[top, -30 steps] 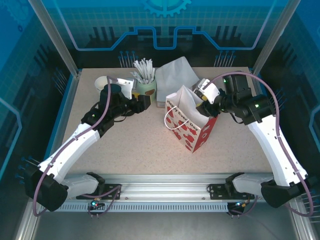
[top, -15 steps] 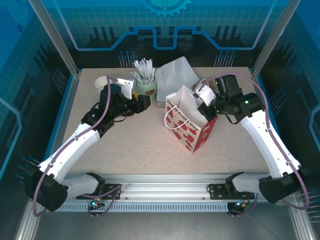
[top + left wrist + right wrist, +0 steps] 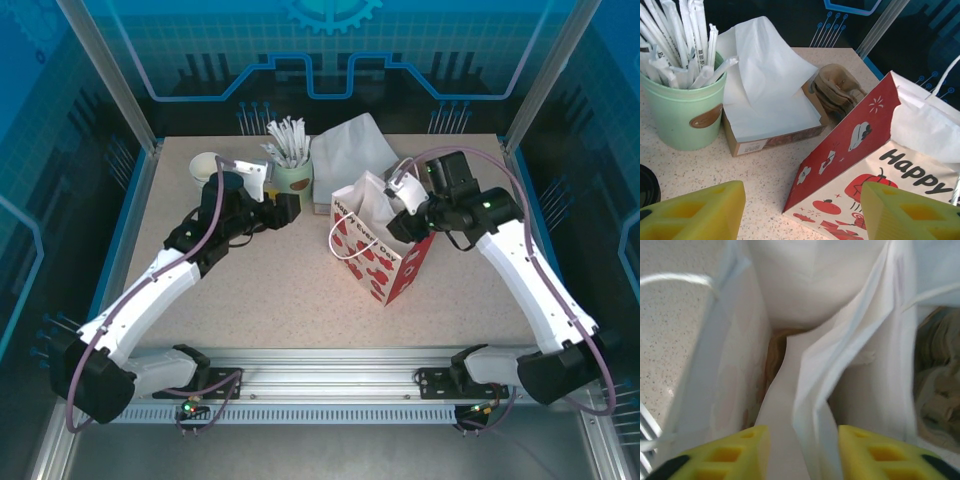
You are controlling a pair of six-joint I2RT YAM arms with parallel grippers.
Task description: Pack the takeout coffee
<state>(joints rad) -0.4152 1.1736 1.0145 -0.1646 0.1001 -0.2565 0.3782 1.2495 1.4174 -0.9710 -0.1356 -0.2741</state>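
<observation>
Speckled beige tabletop (image 3: 290, 290) inside a blue-lit enclosure, that's our setup. The takeout coffee (image 3: 230, 183) sits toward the far left corner. From the top view we can't make out its dark round lid, hidden under the left tool. In the left wrist view a black rounded edge at the frame border, just beside one yellow finger, looks like that same lid, though we can't be sure.

The left tool (image 3: 288, 206) is wide open with nothing in it, held high near the pale green cup of wrapped sticks (image 3: 682, 115). The napkin box (image 3: 770, 115) is just past that.

The right tool (image 3: 400, 218) is at the mouth of the red-and-white paper bag (image 3: 375, 250). Its fingers (image 3: 735, 450) are spread apart, and a fold of the bag's white inner wall hangs between them. We can't tell if it touches either pad.
</observation>
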